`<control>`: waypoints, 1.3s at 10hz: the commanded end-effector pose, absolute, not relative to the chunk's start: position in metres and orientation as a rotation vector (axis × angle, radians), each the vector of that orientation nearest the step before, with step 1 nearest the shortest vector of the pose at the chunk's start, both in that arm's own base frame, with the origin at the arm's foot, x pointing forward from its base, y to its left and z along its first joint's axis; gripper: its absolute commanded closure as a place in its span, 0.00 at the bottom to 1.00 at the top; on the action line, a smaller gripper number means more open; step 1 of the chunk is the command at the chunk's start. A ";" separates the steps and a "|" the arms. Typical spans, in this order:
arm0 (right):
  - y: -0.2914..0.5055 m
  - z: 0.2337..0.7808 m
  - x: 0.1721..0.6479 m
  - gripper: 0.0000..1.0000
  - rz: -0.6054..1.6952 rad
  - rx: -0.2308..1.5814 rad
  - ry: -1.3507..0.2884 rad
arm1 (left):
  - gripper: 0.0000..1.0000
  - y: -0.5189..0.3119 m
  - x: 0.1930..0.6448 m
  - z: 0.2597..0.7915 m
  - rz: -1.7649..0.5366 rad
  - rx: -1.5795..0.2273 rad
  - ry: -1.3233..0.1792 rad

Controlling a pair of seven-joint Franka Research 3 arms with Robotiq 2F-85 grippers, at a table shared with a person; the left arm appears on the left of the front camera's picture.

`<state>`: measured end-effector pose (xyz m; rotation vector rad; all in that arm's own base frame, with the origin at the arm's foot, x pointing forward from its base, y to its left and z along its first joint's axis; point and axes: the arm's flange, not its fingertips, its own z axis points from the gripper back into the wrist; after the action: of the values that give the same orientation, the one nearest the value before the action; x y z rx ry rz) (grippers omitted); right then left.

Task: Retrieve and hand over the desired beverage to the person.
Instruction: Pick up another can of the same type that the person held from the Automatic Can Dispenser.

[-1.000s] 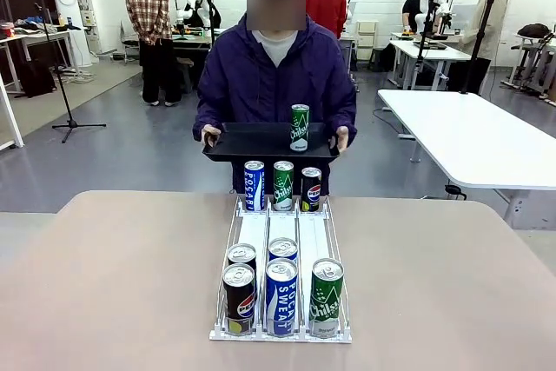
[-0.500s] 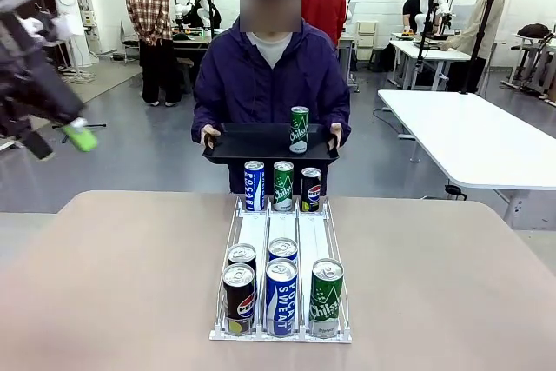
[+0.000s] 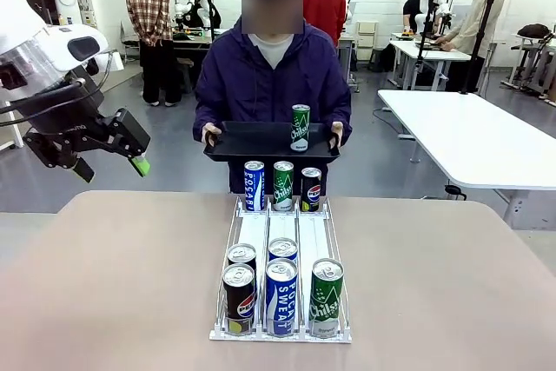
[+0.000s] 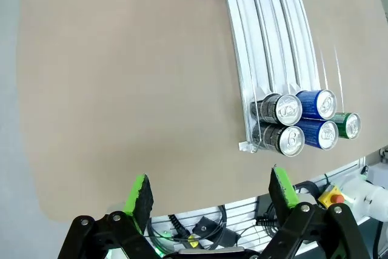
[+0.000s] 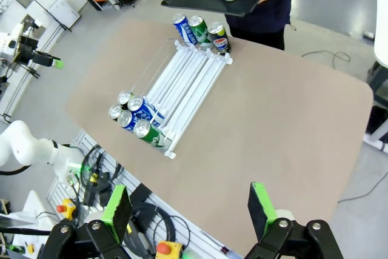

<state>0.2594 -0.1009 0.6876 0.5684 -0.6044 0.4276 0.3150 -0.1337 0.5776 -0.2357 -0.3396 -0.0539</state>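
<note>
The person (image 3: pixel 272 76) in a purple jacket stands at the table's far side and holds a black tray (image 3: pixel 252 141) with one green can (image 3: pixel 300 128) upright on it. On the table a white wire rack (image 3: pixel 282 236) holds beverage cans. A blue, a green and a black can stand at its far end (image 3: pixel 283 185). Several more fill its near end (image 3: pixel 281 295). My left gripper (image 3: pixel 111 167) hangs open above the table's near left part, well apart from the rack (image 4: pixel 273 28). My right gripper (image 5: pixel 190 209) is open, high above the table, with nothing between its fingers.
The tan tabletop (image 3: pixel 113 284) is bare on both sides of the rack. A long white table (image 3: pixel 478 136) stands at the right behind. Other people work at benches in the background. Cables and an emergency-stop button (image 4: pixel 332 197) lie below the table's near edge.
My left arm has swung into the front view from the left and moved right and down towards the table. The person and the cans have stayed put.
</note>
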 end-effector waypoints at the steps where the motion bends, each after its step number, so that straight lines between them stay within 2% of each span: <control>1: -0.100 0.685 0.259 0.00 0.441 0.593 -0.616 | 0.00 -0.133 0.315 0.584 -0.051 -0.231 -0.339; 7: -0.100 0.685 0.259 0.00 0.441 0.593 -0.616 | 0.00 -0.131 0.313 0.582 -0.074 -0.244 -0.342; 10: -0.100 0.685 0.259 0.00 0.441 0.593 -0.616 | 0.00 -0.226 0.302 0.569 -0.240 -0.154 -0.208; 13: -0.100 0.685 0.259 0.00 0.441 0.593 -0.616 | 0.00 -0.288 0.315 0.541 -0.225 -0.086 -0.118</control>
<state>0.2593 -0.1009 0.6875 0.5683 -0.6042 0.4273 0.2952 -0.2793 0.5374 -0.1373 -0.1374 -0.2653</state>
